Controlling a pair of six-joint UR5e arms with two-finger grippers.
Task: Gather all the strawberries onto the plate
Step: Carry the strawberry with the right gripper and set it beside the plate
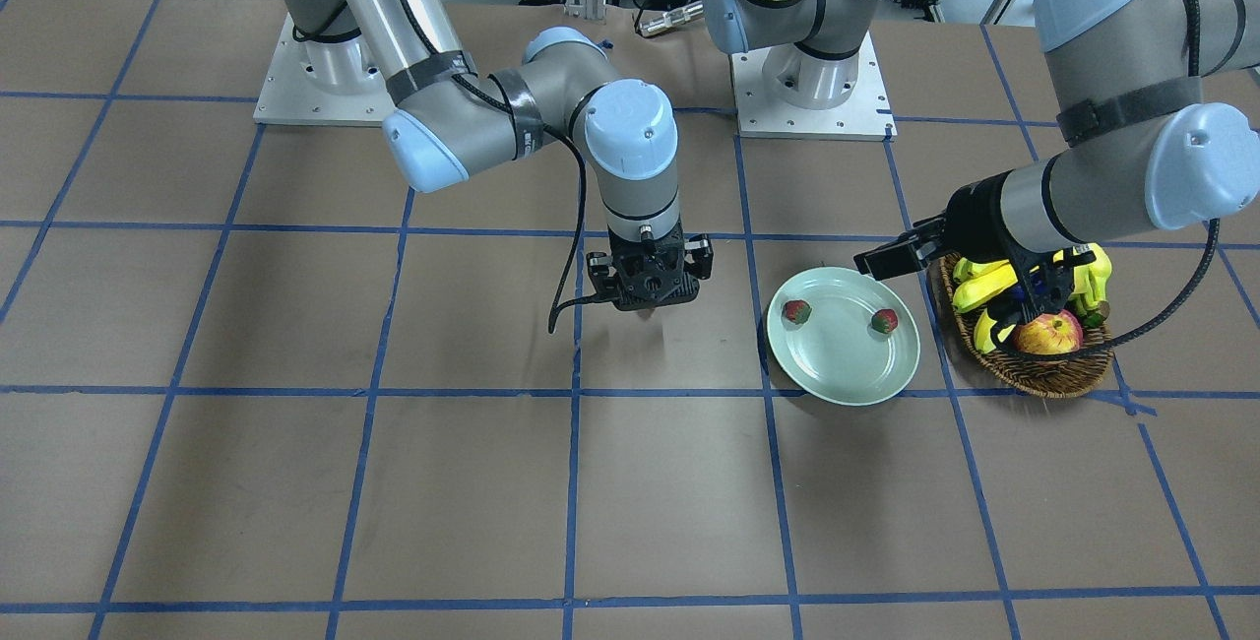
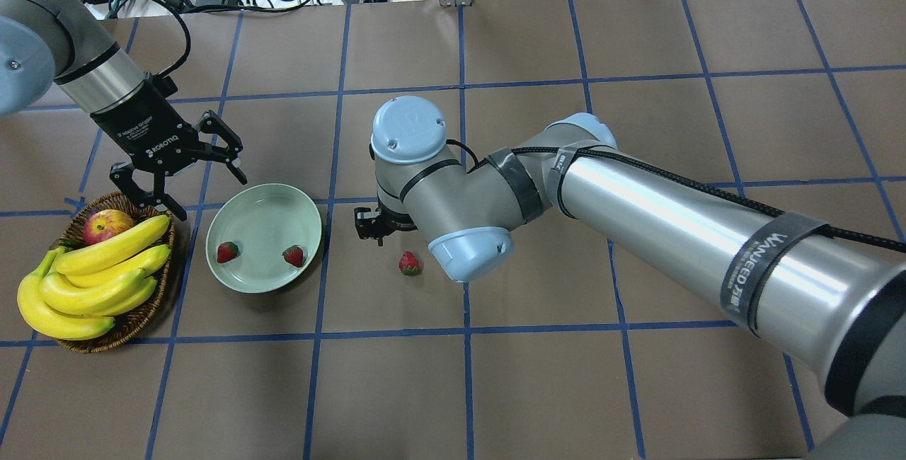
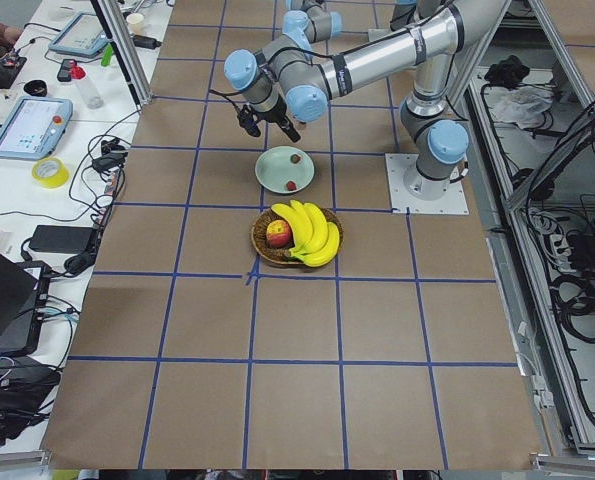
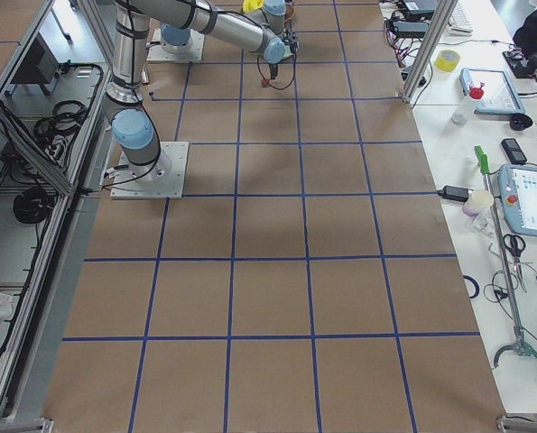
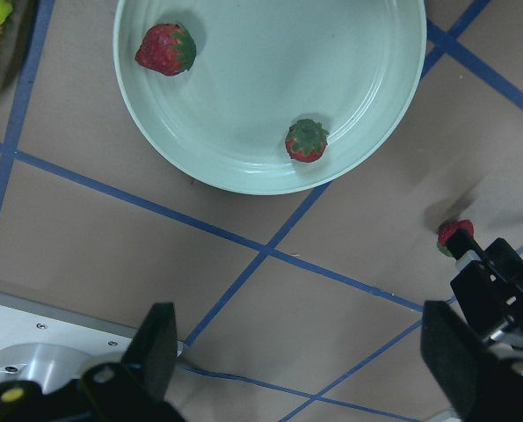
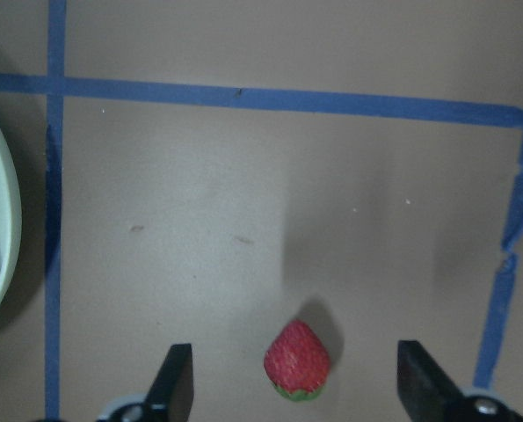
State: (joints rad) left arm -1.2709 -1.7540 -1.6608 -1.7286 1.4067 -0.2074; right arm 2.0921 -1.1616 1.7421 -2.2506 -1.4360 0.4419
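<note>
The pale green plate (image 2: 263, 212) lies left of centre and holds two strawberries (image 2: 227, 252) (image 2: 294, 256). They also show in the left wrist view (image 5: 165, 49) (image 5: 306, 141). A third strawberry (image 2: 409, 262) lies on the table to the right of the plate. My right gripper (image 6: 297, 391) is open and low over the table, with its fingers on either side of this strawberry (image 6: 297, 356). In the front view the right gripper (image 1: 650, 297) hides it. My left gripper (image 2: 211, 197) is open and empty, above the gap between the plate and the basket.
A brown wicker basket (image 2: 134, 318) with bananas (image 2: 92, 283) and a red-yellow apple (image 2: 106, 225) stands just left of the plate. Blue tape lines grid the brown table. The right arm's long forearm (image 2: 672, 226) spans the table's right half.
</note>
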